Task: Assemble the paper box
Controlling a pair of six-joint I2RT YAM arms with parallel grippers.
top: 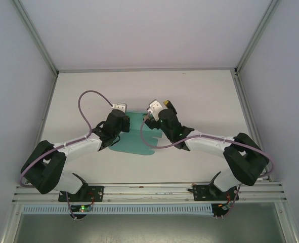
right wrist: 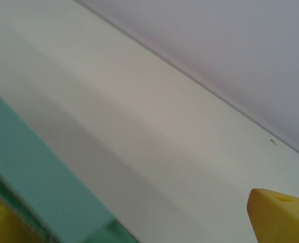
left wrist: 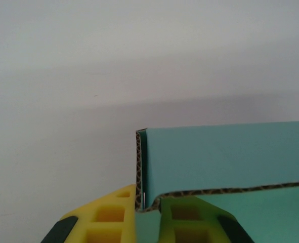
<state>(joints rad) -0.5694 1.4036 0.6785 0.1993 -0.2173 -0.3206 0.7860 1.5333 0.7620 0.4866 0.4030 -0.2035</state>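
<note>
1. Teal-green card, the paper box (top: pixel 135 137), lies on the white table (top: pixel 195 91) between the two arms. From above, most of it is a flat sheet with rounded flaps towards the near side.
2. In the left wrist view the box (left wrist: pixel 225 157) has one panel raised. The brown fluted core shows along the panel's left corner and along the edge below it.
3. The left claw (top: pixel 121 112) sits at the sheet's far left edge. In its own camera the claw (left wrist: pixel 148 207) has its yellow fingers (left wrist: pixel 109 215) pressed together on the card's edge just under that corner.
4. The right claw (top: pixel 157 114) is over the sheet's far right part. In its own view the claw (right wrist: pixel 139 223) stands wide apart and grips nothing, with one yellow finger (right wrist: pixel 281 215) at the lower right.
5. In that same view a teal strip of the box (right wrist: pixel 33 187) runs along the lower left, with bare table beyond it.
</note>
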